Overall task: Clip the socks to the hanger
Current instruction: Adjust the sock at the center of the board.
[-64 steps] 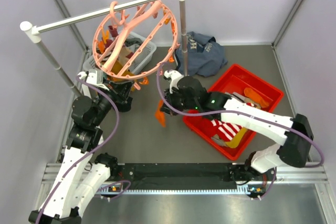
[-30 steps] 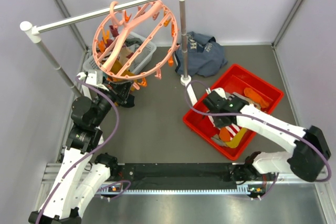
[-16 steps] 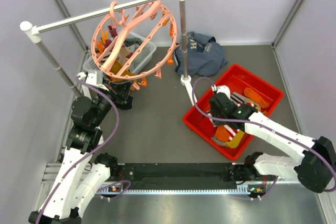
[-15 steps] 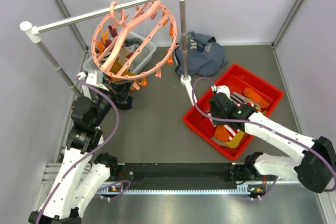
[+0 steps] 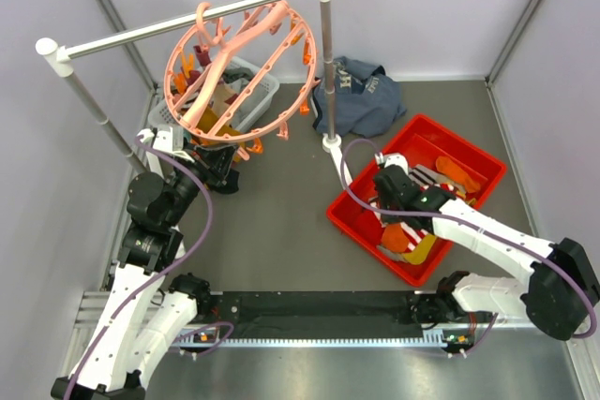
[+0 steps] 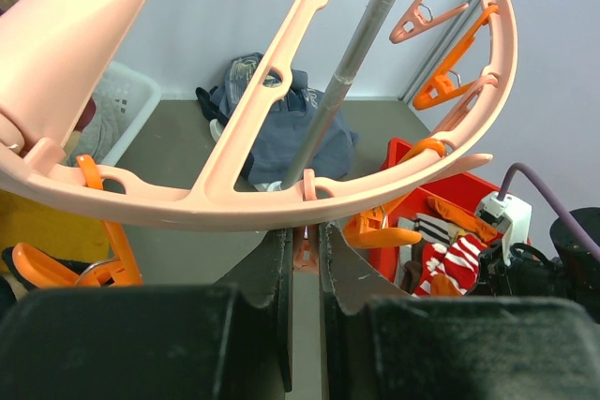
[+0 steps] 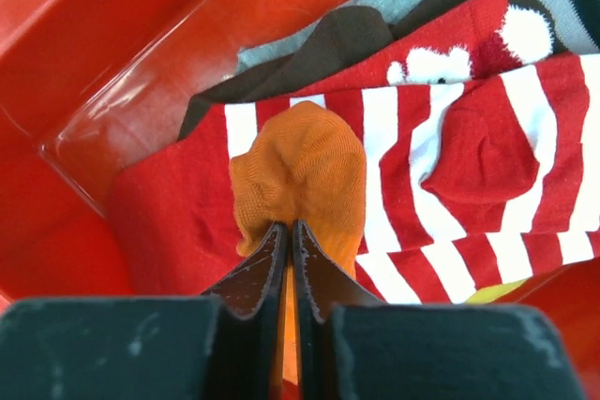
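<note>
- the right gripper (image 7: 287, 229) was down in the red bin (image 7: 141, 44), its fingers pressed together on a fold of the orange sock (image 7: 300, 166), which lay on top of a red-and-white striped sock (image 7: 431, 175).
- the left gripper (image 6: 305, 231) was clamped on a pink clip peg (image 6: 306, 252) under the rim of the hanger (image 6: 234, 201).
- to do this well, i'd say lift straight up and slowly, so the pinch holds and the striped one beneath doesn't come along.
- the orange sock's long axis ran straight out from the fingers, its rounded end pointing away from the wrist; the other end was hidden behind the fingers.
</note>
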`<state>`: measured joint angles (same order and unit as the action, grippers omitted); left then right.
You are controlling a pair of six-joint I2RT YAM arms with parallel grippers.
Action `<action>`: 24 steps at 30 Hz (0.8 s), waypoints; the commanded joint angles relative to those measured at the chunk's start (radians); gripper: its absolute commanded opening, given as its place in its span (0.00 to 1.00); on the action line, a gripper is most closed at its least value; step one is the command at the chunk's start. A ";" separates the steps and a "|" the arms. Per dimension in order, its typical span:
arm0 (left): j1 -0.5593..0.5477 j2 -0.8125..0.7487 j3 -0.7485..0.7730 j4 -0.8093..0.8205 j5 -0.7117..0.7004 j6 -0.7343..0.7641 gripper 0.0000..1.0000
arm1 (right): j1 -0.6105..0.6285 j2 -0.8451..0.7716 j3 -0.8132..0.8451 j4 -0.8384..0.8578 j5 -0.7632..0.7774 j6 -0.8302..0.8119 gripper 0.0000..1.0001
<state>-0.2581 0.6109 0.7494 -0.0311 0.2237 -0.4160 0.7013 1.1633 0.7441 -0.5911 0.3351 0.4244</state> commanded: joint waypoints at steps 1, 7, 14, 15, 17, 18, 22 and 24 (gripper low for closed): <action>-0.004 -0.003 -0.010 -0.020 0.011 0.011 0.06 | -0.013 -0.022 -0.003 0.021 -0.004 0.001 0.00; -0.004 -0.005 -0.008 -0.018 0.012 0.011 0.05 | -0.013 -0.149 0.003 0.046 -0.094 -0.044 0.00; -0.003 -0.003 -0.010 -0.012 0.017 0.005 0.06 | -0.002 -0.309 0.011 0.198 -0.330 -0.134 0.00; -0.003 -0.002 -0.009 -0.009 0.019 0.003 0.06 | 0.007 -0.315 0.020 0.212 -0.332 -0.133 0.00; -0.003 -0.002 -0.007 -0.004 0.025 -0.004 0.06 | 0.041 -0.309 0.031 0.266 -0.358 -0.118 0.00; -0.003 0.000 -0.005 0.005 0.026 -0.009 0.06 | 0.053 -0.301 0.046 0.287 -0.357 -0.108 0.00; -0.004 0.009 -0.010 0.023 0.051 -0.036 0.05 | 0.122 -0.240 0.060 0.422 -0.338 -0.046 0.00; -0.004 0.012 -0.015 0.023 0.058 -0.043 0.06 | 0.154 -0.212 0.054 0.549 -0.357 -0.007 0.00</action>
<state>-0.2581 0.6113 0.7494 -0.0265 0.2474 -0.4339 0.8059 0.9085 0.7467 -0.2981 0.0158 0.3519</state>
